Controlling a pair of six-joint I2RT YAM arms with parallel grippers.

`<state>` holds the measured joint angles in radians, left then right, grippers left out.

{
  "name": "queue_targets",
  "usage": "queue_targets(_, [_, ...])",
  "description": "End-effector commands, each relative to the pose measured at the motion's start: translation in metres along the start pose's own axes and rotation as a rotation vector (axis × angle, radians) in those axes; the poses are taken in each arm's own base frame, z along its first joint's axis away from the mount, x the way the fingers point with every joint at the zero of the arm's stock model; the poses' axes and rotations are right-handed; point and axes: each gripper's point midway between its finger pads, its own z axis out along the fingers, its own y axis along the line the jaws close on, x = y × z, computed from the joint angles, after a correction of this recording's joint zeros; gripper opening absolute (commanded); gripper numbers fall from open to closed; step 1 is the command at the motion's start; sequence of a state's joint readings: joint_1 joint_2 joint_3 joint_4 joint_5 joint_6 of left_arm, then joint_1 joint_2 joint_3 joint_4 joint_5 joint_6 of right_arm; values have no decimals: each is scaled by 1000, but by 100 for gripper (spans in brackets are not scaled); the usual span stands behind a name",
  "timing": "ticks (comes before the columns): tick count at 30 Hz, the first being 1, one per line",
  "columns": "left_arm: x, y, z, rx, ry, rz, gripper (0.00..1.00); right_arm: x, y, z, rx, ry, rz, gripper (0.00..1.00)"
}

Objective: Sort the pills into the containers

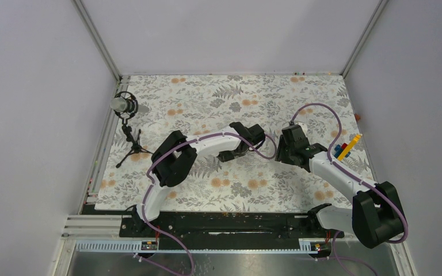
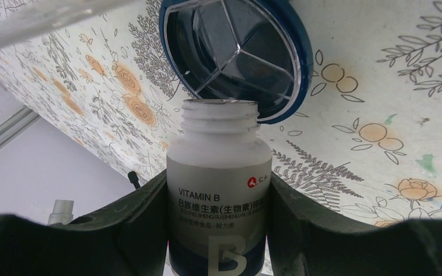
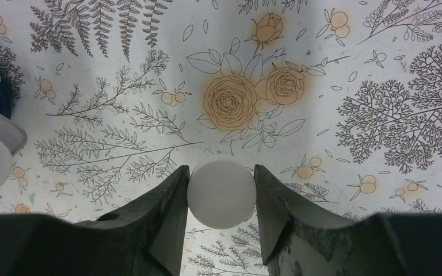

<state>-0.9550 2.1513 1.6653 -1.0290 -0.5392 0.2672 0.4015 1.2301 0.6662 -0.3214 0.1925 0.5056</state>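
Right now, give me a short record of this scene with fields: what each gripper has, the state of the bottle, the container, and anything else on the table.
Left gripper: shut on white Vitamin B bottle
Bottle state: cap off, threaded neck open, mouth close to the round container
Round container: blue rim, clear divided top, lying on the floral table cover
Right gripper: shut on round white cap
Pills: none discernible in any view
Also on table: microphone on tripod far left, toy bricks right

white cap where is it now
Right wrist view: the white cap is clamped in the right pincer, over the floral mat, just below the orange roses.
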Motion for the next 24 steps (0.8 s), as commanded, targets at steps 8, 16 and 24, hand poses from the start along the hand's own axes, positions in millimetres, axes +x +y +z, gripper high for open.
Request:
queue_targets(8, [-6,17,-13,-77,-12,0,0,-7,-1,2,-3,-29,14,26])
queue_targets(16, [-3,20,-16,-105,5,33,0,-7,-2,1,-3,-34,15,26])
queue_targets(24, [-6,19,-15,-123,16,60,0,-6,-3,1,-1,-33,17,26])
